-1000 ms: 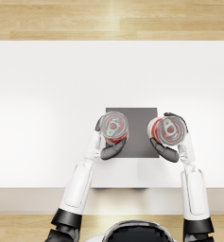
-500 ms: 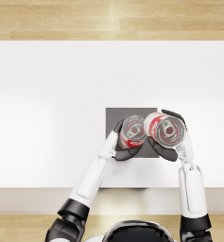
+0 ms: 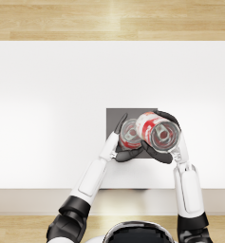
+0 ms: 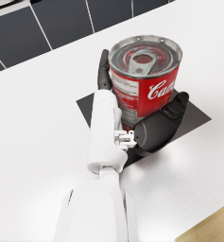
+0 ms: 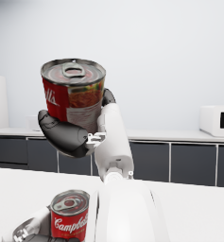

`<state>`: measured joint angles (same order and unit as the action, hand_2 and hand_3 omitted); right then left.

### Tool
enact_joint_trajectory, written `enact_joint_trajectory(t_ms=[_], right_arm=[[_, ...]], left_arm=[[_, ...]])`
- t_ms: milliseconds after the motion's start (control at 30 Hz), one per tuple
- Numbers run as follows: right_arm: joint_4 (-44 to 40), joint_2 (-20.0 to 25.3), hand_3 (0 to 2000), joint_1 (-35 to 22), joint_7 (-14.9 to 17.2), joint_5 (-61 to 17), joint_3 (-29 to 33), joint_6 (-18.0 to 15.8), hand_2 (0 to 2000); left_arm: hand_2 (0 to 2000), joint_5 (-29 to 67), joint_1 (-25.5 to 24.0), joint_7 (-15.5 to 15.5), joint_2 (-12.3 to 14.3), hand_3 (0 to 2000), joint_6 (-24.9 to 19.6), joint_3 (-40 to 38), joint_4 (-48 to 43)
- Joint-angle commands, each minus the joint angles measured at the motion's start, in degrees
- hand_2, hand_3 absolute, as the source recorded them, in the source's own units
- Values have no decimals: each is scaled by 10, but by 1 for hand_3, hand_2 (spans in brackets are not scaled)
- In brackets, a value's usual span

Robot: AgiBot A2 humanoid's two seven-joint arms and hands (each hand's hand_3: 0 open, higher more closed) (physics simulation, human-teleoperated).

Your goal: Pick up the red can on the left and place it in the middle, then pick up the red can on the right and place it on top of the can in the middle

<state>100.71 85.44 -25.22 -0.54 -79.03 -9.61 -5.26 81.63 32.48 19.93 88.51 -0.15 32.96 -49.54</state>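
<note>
One red soup can (image 3: 129, 134) (image 4: 142, 78) (image 5: 68, 215) stands upright on the dark grey mat (image 3: 115, 118) (image 4: 91, 105) at the table's middle. My left hand (image 3: 124, 148) (image 4: 153, 126) grips it around the side. A second red soup can (image 3: 156, 130) (image 5: 74, 93) is held up in the air by my right hand (image 3: 168, 142) (image 5: 68, 132), slightly tilted, above and just right of the first can. The raised can overlaps the lower one in the head view.
The white table (image 3: 52, 109) spreads wide to the left and behind the mat. Its front edge (image 3: 38, 190) runs close to my arms. Dark cabinets (image 5: 189, 163) and a microwave (image 5: 216, 120) stand far behind in the right wrist view.
My left hand has carried its can right and down to the mat's centre. My right hand has lifted its can higher and moved it left, over the edge of the other can.
</note>
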Motion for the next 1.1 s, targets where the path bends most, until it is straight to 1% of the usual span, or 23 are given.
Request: enact_joint_trajectory(t_ms=[33,100,133,167,200,233,267,300,367,400,467,567,700,933,967,1000,1100], right_arm=[[-10,11,1520,-27,0,0,-20,0,2000],[-10,15,1520,-31,0,0,-24,0,2000],[-16,18,1520,-36,0,0,-24,0,2000],[-18,21,1520,-41,0,0,-26,0,2000],[-19,22,1520,-41,0,0,-27,0,2000],[-16,23,1520,-42,4,0,-31,0,2000],[-17,25,1520,-44,24,0,-34,1,2000],[-14,26,1520,-45,53,0,-38,1,2000],[-22,30,1520,-50,119,0,-43,1,2000],[-33,32,1520,-52,142,0,-49,0,2000],[-43,34,1520,-51,170,0,-56,3,2000],[-70,38,1520,-55,189,0,-52,8,2000],[-102,41,1520,-57,196,0,-47,16,2000],[-146,45,1520,-54,199,0,-54,16,2000],[-150,3,1520,-68,199,0,-97,17,2000],[-152,34,1520,-55,199,0,-66,19,2000],[-170,36,1520,-55,199,0,-64,17,2000]], left_arm=[[0,0,-32,0,-19,0,1,-15,-96],[0,0,-76,0,-45,0,2,-21,-192],[0,0,-95,-9,-59,0,3,-24,-239],[0,0,-114,-44,-72,0,3,-34,-290],[0,0,-127,-88,-80,0,3,-45,-329],[0,0,-143,-119,-91,0,3,-61,-377],[0,0,-153,-142,-97,0,4,-75,-408],[0,0,-165,-158,-104,0,3,-91,-442],[0,0,-190,-178,-120,0,2,-133,-511],[0,0,-203,-184,-126,0,2,-160,-541],[0,0,-221,-192,-133,0,2,-204,-582],[0,0,-231,-196,-131,0,2,-255,-599],[0,0,-239,-199,-129,0,1,-278,-599],[0,0,-242,-199,-123,0,1,-276,-596],[0,0,-242,-199,-123,0,1,-277,-596],[0,0,-245,-199,-122,0,1,-275,-598],[0,0,-247,-199,-120,0,1,-276,-596]])
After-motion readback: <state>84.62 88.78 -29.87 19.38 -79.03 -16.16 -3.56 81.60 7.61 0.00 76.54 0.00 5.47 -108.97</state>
